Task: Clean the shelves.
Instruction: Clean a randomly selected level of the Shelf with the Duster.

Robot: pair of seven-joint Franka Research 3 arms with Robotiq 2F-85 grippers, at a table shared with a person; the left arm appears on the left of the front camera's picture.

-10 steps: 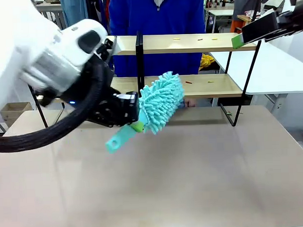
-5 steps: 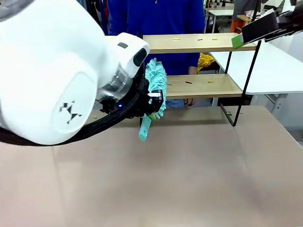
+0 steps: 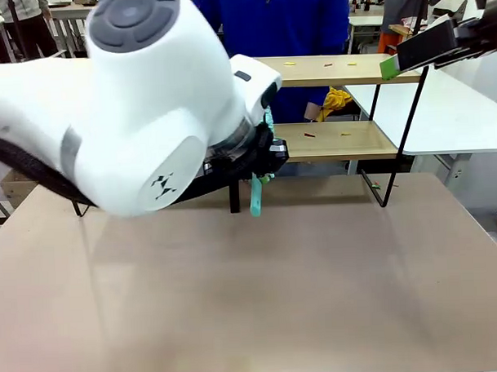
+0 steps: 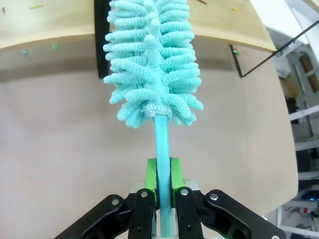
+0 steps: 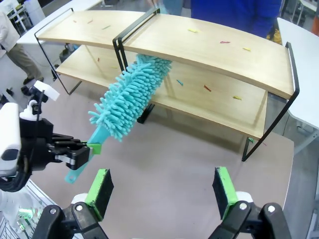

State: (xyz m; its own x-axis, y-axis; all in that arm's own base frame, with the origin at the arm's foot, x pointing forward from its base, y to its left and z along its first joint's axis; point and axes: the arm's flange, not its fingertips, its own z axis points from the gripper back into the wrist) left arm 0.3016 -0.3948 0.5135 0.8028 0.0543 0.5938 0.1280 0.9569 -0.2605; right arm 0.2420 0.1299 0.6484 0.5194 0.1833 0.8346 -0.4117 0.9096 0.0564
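Shelves point(image 3: 334, 69) stand at the far side of the table point(image 3: 318, 298), in front of a person in blue point(image 3: 284, 21), and we see small coloured scraps point(image 5: 207, 88) on both boards. Our left gripper point(image 4: 163, 172) is clamped on the handle of a teal duster point(image 4: 152, 64), whose fluffy head reaches between the two boards beside the central black post point(image 4: 101, 40). Our right gripper point(image 5: 162, 186) hangs high on the right, jaws wide, holding nothing

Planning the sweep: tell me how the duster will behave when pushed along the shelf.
The duster has fluffy soft-looking strands, so it probably squashes against the shelves. Its thin handle may flex slightly. Likely light for its bulk.
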